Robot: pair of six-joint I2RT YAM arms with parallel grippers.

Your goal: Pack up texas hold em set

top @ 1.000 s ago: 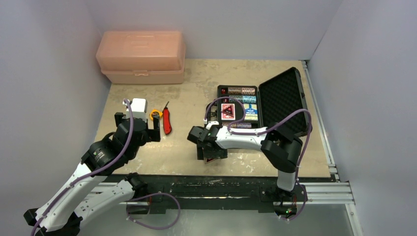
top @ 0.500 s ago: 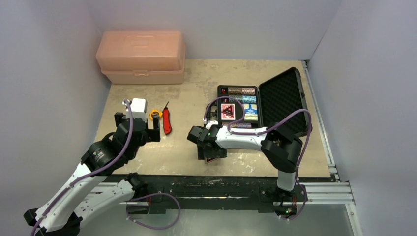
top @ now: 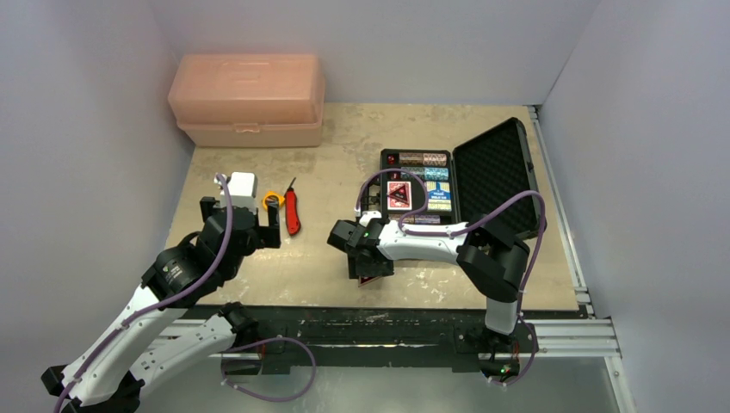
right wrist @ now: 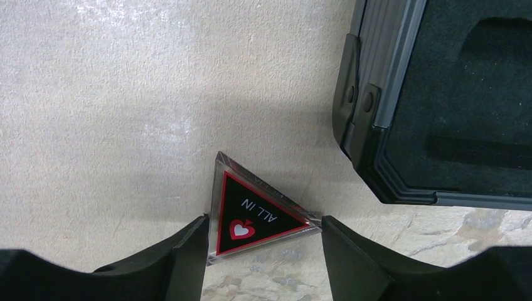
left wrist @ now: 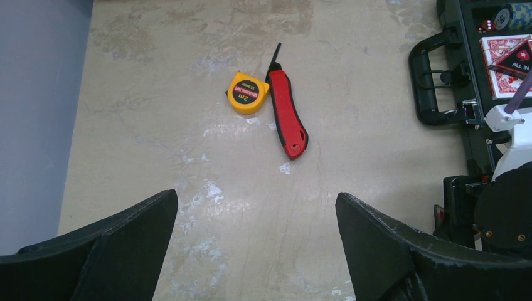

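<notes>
1 triangular token (right wrist: 257, 216) lies flat between the right jaws, corners meeting both; grip unclear. Left jaws gape, distant.

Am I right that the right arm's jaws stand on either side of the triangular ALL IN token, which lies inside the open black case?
Not quite: the triangular ALL IN token lies on the table, just outside a corner of the open black case, not inside it, as the right wrist view shows. The jaws of the right arm do stand on either side of it.
</notes>
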